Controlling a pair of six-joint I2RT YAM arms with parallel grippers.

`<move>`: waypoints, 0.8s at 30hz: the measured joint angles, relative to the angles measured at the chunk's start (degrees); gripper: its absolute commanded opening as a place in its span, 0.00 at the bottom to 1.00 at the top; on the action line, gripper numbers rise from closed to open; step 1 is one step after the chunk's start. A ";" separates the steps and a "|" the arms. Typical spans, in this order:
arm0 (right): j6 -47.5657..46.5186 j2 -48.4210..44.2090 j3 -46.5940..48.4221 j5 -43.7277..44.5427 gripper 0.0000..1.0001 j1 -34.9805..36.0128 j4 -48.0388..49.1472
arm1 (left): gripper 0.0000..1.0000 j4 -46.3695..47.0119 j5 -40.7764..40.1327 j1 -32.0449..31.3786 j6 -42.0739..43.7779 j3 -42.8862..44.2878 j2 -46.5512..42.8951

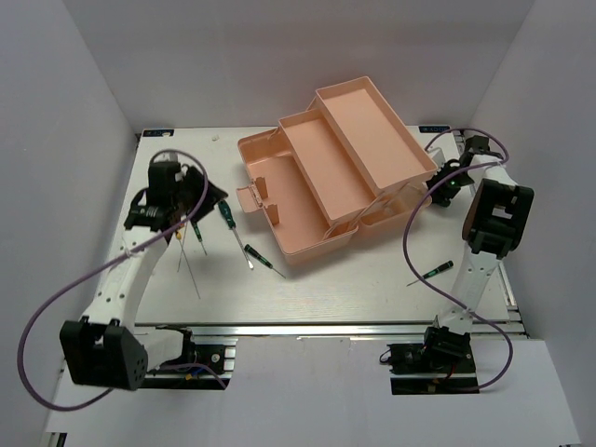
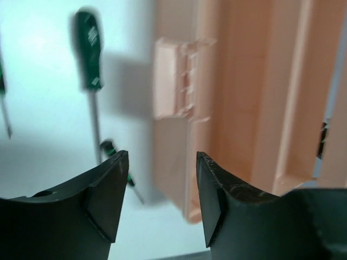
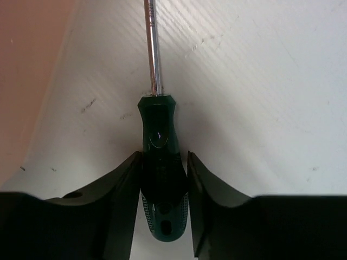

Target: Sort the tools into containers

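The salmon-pink toolbox (image 1: 279, 233) stands open in the middle of the table with its trays folded out. It also shows in the left wrist view (image 2: 244, 81). My right gripper (image 3: 164, 154) is shut on the handle of a dark green screwdriver (image 3: 157, 124), low over the table by the toolbox's right side (image 1: 438, 193). My left gripper (image 2: 162, 157) is open and empty, left of the toolbox's latch (image 2: 173, 78). Green screwdrivers (image 2: 89, 49) lie on the table ahead of it; two show in the top view (image 1: 226, 216) (image 1: 256, 253).
Another green screwdriver (image 1: 433, 273) lies alone at the front right. Slim screwdrivers with thin shafts (image 1: 191, 256) lie under my left arm. White walls enclose the table on the left, back and right. The toolbox's edge (image 3: 27, 54) is close on the right gripper's left.
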 measured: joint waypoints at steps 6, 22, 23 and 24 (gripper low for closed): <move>-0.66 -0.48 -0.66 -0.28 0.06 -2.95 -0.92 | 0.58 -2.29 -0.90 0.00 -6.99 -13.44 -9.44; 6.51 -11.76 -7.50 -13.88 0.00 -10.95 -13.09 | 0.59 -3.65 -3.93 0.00 -10.64 -14.49 5.51; 7.63 -12.83 -7.74 -15.26 0.00 -10.86 -13.09 | 0.59 -3.61 -4.57 0.00 -9.94 -13.16 7.45; 9.03 -13.81 -7.85 -16.44 0.00 -10.86 -13.22 | 0.59 -3.74 -5.33 0.00 -9.25 -11.76 9.29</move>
